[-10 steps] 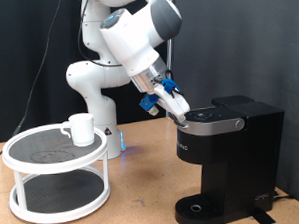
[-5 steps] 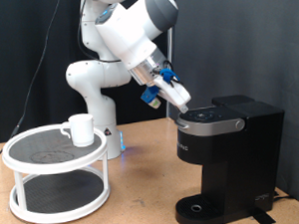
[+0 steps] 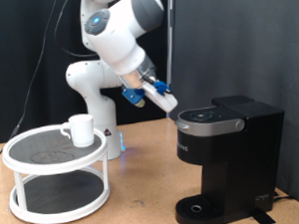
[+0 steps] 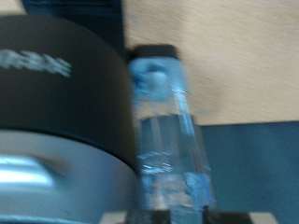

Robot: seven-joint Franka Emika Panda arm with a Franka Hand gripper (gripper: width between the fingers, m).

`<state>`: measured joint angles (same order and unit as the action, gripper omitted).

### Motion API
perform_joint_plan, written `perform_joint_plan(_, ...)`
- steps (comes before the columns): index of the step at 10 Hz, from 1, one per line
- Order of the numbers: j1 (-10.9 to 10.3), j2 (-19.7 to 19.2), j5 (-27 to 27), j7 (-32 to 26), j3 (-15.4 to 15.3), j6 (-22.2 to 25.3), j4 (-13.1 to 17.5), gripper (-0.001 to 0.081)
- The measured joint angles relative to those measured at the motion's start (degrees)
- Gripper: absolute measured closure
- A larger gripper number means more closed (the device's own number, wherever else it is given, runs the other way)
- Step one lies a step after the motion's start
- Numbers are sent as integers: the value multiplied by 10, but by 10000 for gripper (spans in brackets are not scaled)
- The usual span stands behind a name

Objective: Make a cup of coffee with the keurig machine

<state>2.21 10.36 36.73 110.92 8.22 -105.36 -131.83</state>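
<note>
Black keurig machine (image 3: 226, 156) sits lid-shut; my claw (image 3: 169, 102) hovers beside its top, aperture unreadable, cup (image 3: 80, 129) on the stand (image 3: 57, 176).

The front face of the keurig machine (image 3: 203, 147) carries a short line of small pale lettering just below its silver-rimmed top, but in the exterior view it is too small to make out letter by letter. In the wrist view, blurred pale capitals stand on the dark curved surface of the machine (image 4: 65, 93) near the picture's edge; they are cut off and out of focus, so no word can be read with certainty. No other text, number, label or sign can be read on anything else in either view.
</note>
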Motion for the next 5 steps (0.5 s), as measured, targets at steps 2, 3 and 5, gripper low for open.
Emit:
perform_joint_plan(2,8,49,33,-9,4,-81,-64,806)
perform_joint_plan(3,16,67,33,-9,7,-84,-86,806)
perform_joint_plan(5,21,84,33,-9,9,-84,-102,806)
